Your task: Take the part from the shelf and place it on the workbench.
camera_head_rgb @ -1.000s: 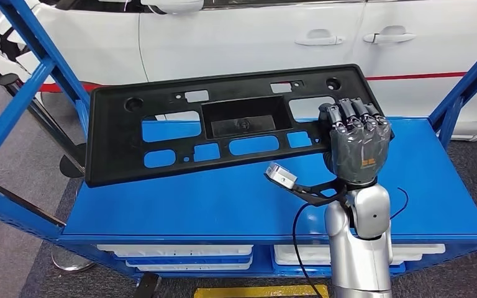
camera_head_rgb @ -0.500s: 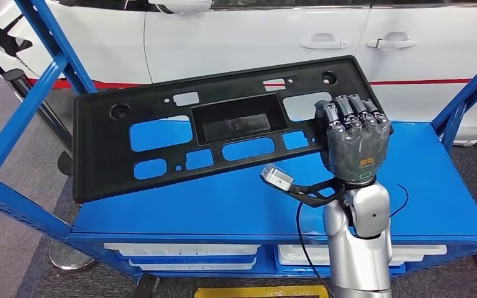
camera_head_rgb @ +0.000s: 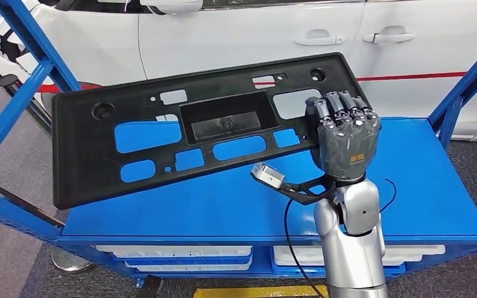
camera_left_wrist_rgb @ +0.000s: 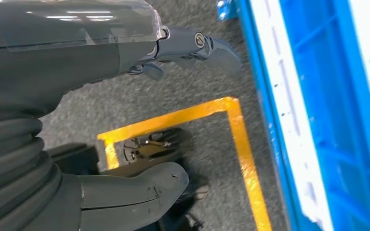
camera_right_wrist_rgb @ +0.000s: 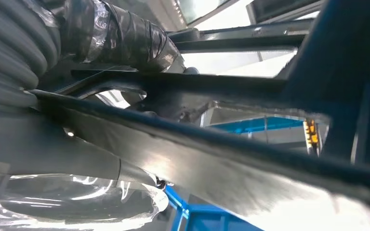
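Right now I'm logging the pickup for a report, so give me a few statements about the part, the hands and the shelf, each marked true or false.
1. The right hand grips the black part at one end. True.
2. The part lies flat on the blue shelf. False: it is tilted, its free end past the shelf's edge.
3. The left hand holds the part too. False: it holds nothing and hangs over the floor.
4. A white car stands behind the shelf. True.

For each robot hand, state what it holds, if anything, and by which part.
The right hand grips the black panel at its right end. The left hand holds nothing.
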You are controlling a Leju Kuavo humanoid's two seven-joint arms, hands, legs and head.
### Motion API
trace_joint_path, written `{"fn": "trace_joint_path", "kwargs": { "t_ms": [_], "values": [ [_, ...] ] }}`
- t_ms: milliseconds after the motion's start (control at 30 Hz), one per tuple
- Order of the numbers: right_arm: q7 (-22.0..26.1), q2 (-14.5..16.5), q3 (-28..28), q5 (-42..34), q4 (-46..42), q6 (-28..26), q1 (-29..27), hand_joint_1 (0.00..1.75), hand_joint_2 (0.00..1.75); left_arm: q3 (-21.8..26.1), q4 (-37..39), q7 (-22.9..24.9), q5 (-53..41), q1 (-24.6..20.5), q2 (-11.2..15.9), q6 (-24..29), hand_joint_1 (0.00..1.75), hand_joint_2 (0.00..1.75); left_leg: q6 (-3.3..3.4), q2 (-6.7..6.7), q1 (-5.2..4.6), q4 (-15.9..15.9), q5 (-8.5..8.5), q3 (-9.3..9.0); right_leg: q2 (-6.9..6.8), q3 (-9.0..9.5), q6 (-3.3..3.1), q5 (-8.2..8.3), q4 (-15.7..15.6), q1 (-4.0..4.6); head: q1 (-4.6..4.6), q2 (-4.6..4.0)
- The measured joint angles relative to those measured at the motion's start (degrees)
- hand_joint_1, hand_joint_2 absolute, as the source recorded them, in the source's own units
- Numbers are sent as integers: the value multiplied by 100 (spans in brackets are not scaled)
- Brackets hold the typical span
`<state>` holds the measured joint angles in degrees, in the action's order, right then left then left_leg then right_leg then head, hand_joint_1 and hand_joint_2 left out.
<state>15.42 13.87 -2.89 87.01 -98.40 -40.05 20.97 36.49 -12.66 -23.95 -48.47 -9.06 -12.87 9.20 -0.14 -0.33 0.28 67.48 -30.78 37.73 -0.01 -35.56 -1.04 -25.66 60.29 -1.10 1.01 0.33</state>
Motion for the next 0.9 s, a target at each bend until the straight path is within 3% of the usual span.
{"fn": "trace_joint_path", "kwargs": {
  "t_ms": [67,100,133,200,267,400,467,533,600,633,667,733,767,900],
  "values": [
    [-44,-2,-73,-25,112,1,-2,175,175,20,0,117,-3,7,-1,-66,0,175,-25,0,11,652,-267,307,-5,-7,-12,1,3,14,1,0],
    [-63,-3,-100,-20,160,1,-7,175,175,27,0,153,-8,11,-1,-91,0,175,-23,0,12,759,-262,358,-6,-10,-13,2,5,20,1,0],
    [-82,-5,-125,-13,202,1,-11,175,175,32,0,185,-13,12,-1,-112,0,175,-10,0,11,656,-156,305,-6,-10,-13,2,7,25,1,0],
    [-134,-9,-183,0,260,1,-14,175,175,34,0,245,-43,9,-2,-125,0,175,40,0,5,-67,214,-60,-4,-3,-10,5,8,30,1,0],
    [-215,-16,-274,27,300,1,-16,175,175,34,0,291,-94,2,-8,-127,0,175,93,-3,-24,-687,436,-371,1,-10,21,20,10,43,0,0],
    [-335,-60,-513,25,349,-1,-39,175,175,35,0,345,-111,-18,-13,-104,0,175,197,-2,-45,-886,544,-421,6,-39,143,44,4,39,-1,0],
    [-298,-81,-582,-47,362,-1,-34,175,175,36,0,367,-85,-54,-13,-80,0,175,275,12,-25,-969,632,-410,8,-142,181,-210,273,41,-7,0],
    [-196,-90,-610,-137,386,-1,-32,175,175,38,0,384,-66,-87,-6,-71,0,175,322,19,-40,-974,684,-350,6,-372,201,-649,911,34,-10,0],
    [-78,-91,-618,-173,420,-1,-40,175,175,39,0,390,-44,-95,7,-79,0,175,333,22,-51,-945,727,-263,4,-502,220,-849,1386,28,-9,0],
    [-28,-90,-618,-178,435,-1,-43,175,175,39,0,391,-37,-93,10,-89,0,175,326,22,-51,-923,746,-216,3,-438,227,-796,1364,22,-9,0],
    [19,-88,-618,-188,444,-1,-44,175,175,39,0,394,-38,-91,12,-102,0,175,315,21,-49,-896,763,-168,2,-264,231,-664,1129,14,-9,0],
    [99,-81,-619,-224,450,-1,-42,175,175,39,0,402,-64,-89,11,-119,0,175,278,13,-50,-826,794,-76,5,174,221,-443,439,8,-8,0],
    [131,-75,-619,-244,449,-2,-43,175,175,39,0,406,-80,-86,11,-122,0,175,252,9,-56,-796,811,-42,14,307,202,-374,204,17,-9,0],
    [187,-43,-623,-271,454,-2,-48,175,175,39,0,415,-106,-66,11,-123,0,175,115,-4,-56,-755,890,34,29,291,59,-268,37,37,-8,0]
  ]
}}
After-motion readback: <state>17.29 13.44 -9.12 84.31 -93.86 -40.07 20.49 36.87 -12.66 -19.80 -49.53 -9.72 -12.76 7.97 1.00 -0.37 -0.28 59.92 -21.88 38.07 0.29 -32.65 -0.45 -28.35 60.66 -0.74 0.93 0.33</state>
